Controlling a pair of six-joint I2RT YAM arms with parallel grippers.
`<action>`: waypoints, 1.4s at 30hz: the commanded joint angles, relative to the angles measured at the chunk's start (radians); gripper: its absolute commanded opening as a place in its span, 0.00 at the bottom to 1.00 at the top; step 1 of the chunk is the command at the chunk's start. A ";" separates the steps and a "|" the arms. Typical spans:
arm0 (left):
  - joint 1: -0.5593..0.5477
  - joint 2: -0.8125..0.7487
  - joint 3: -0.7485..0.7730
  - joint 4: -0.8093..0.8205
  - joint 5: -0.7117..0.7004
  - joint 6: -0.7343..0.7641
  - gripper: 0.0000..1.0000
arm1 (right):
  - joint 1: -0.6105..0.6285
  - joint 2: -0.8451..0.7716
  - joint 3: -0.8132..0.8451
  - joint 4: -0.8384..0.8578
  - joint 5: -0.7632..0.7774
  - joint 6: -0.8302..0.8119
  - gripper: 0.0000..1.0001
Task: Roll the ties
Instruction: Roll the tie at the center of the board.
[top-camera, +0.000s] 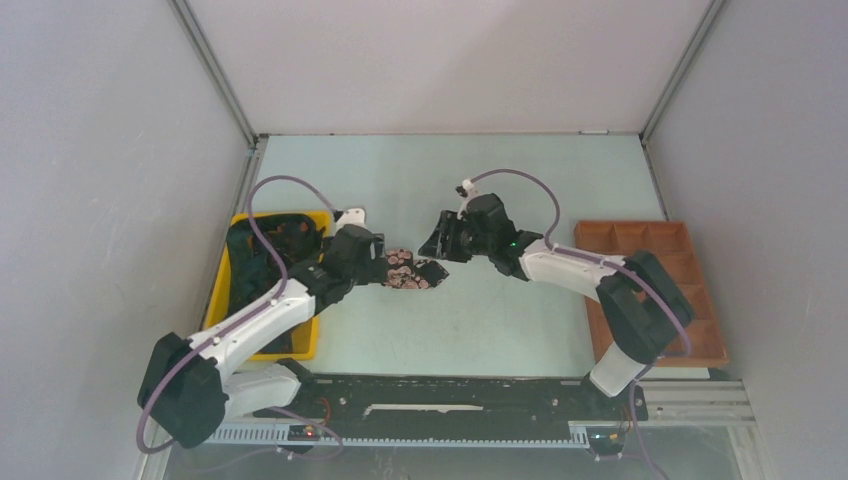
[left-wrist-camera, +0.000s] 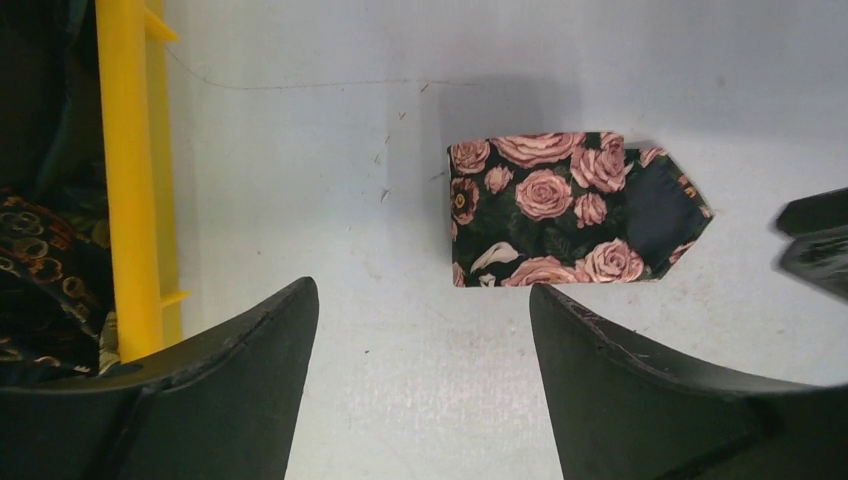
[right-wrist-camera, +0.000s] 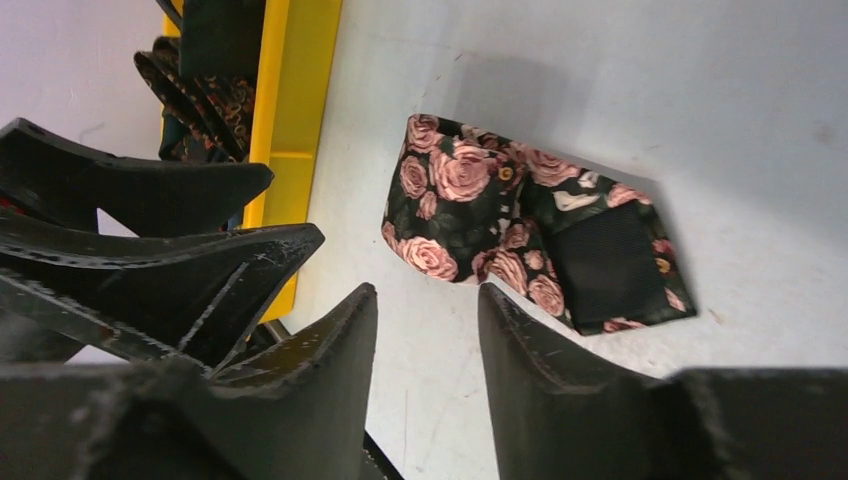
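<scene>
Across the top view, the pale tabletop (top-camera: 480, 330) fills the middle. A brown compartment tray (top-camera: 705, 320) stands at 3 o'clock and a yellow bin (top-camera: 216, 295) at 9 o'clock, with more dark ties (top-camera: 265, 255) heaped in it.

At the centre lies the rolled rose-print tie (left-wrist-camera: 545, 215), a short flat roll. Its pointed end sticks out loose on the tabletop, at 3 o'clock in the left wrist view.

The left gripper (left-wrist-camera: 422, 300) hangs near the roll with its jaws wide apart and holds nothing; the roll is toward 3 o'clock from it in the top view and not touching. The right gripper (right-wrist-camera: 428, 295) is also empty, with only a narrow gap between its jaws, and the roll is toward 8 o'clock from it.

I judge that the roll is made but not secured. The pointed end is free, so a jaw that catches only this end would pull the roll open. A push from the side could also make the layers slide apart. Both grippers are close together over one small thing, so they could hit each other if they close in at once.
</scene>
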 joint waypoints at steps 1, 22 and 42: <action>0.086 -0.049 -0.040 0.139 0.184 -0.035 0.84 | 0.032 0.069 0.107 0.005 -0.038 -0.012 0.41; 0.190 0.089 -0.113 0.337 0.411 -0.066 0.86 | 0.061 0.283 0.230 -0.087 -0.041 -0.067 0.24; 0.190 0.304 -0.066 0.462 0.502 -0.119 0.81 | 0.035 0.326 0.209 -0.107 -0.065 -0.083 0.19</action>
